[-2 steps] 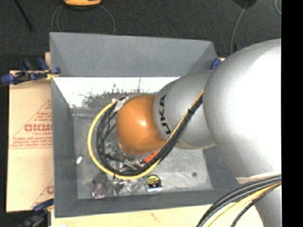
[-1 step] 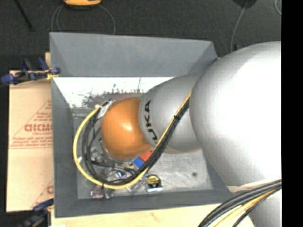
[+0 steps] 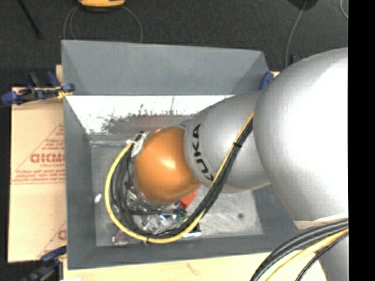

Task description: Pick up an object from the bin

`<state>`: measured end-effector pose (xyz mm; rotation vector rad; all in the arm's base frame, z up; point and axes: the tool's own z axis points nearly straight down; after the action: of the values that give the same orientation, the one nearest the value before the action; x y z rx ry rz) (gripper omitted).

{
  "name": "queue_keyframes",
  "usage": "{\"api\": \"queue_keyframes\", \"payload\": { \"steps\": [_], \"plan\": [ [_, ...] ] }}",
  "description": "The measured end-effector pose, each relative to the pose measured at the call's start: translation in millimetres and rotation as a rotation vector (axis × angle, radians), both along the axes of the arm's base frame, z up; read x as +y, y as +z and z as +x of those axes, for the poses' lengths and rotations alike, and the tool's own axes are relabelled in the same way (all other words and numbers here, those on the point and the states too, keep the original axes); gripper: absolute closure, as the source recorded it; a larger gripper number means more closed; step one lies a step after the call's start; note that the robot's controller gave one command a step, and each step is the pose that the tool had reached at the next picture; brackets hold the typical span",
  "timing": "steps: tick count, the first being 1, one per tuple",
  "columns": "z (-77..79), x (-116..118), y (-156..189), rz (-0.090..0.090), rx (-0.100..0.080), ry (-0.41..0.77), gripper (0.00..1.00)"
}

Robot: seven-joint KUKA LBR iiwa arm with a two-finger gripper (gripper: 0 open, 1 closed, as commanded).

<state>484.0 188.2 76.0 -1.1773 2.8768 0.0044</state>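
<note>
We find the hand (image 3: 136, 205) low over a small heap (image 3: 159, 220) at the left of the bin (image 3: 79, 174), but cannot tell its state.

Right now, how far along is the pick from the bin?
Done: the arm is down in the bin, its orange wrist cover low over a small heap by its near wall, a red piece nearest. In hand: the reach; any grasp is hidden under the cover. Left: lift one thing out.
</note>
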Motion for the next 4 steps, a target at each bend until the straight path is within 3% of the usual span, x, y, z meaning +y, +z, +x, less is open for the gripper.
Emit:
{"api": "queue_keyframes", "payload": {
  "steps": [1,2,3,4],
  "plan": [
    [29.9,-10,-2,-0.01,0.024,-0.023,0.0],
    [31.0,-9,0,-0.007,0.018,-0.027,1.0],
    [28.9,-11,-2,-0.012,0.026,-0.028,0.0],
    [17.5,41,-3,-0.013,0.018,0.113,0.0]
  ]
}}
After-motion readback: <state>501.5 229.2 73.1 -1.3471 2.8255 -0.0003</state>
